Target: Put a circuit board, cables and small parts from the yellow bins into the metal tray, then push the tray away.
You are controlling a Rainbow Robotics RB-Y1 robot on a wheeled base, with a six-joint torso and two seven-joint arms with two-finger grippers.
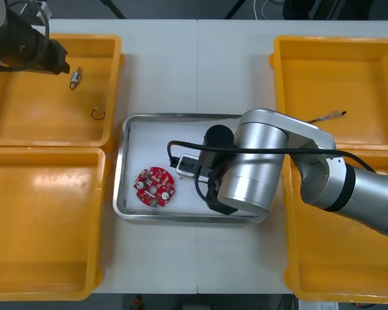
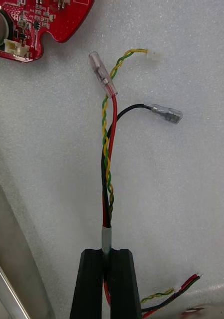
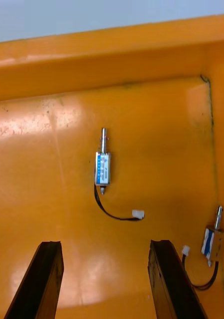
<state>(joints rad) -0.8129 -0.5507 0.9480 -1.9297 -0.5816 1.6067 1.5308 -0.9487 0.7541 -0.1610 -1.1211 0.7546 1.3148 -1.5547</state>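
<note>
Four yellow bins flanked the metal tray. Over the tray the right gripper stood clamped on a cable; left of the tray, over a bin, the left gripper hung, jaws apart. In the tray lay the circuit board, then the red-and-yellow cable; left of the tray, two small metal parts.
</note>
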